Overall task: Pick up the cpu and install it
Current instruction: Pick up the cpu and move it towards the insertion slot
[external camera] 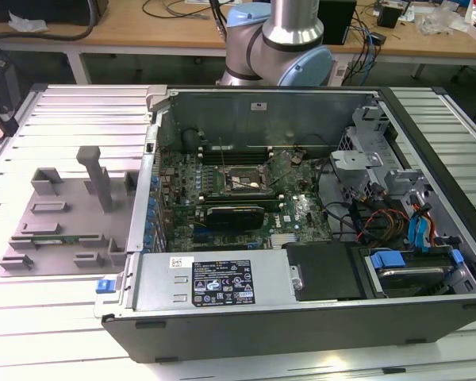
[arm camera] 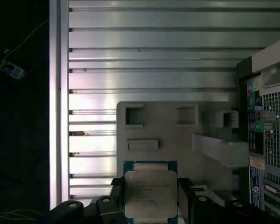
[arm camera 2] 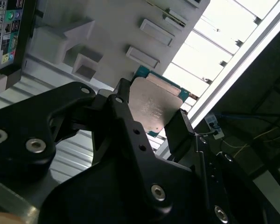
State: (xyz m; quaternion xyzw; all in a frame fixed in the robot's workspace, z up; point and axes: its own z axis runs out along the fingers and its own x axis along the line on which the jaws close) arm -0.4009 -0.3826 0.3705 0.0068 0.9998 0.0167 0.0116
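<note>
You have a light, stiff, flat chip here, and it is likely fragile. The metal top of the cpu (arm camera 2: 155,106) will probably stand a pinch. The underside with its contacts and the thin green edge are what I would expect to suffer from a knock or a scrape. The smooth sides may slip if the squeeze is slack. The sound place to hold it is by two opposite edges, flat and level.

That is how your claw (arm camera: 150,192) has it. The jaws are closed to the chip's width, with one of the black fingers (arm camera 2: 125,106) against each side, and the silvery face shows between them in both wrist views.

The chip hangs over the grey holder tray (arm camera: 168,135) on the ribbed metal bench (arm camera: 154,37), beside the open computer case (external camera: 222,321). It is clear of the tray. The socket (external camera: 242,181) inside the case is well apart from it.
</note>
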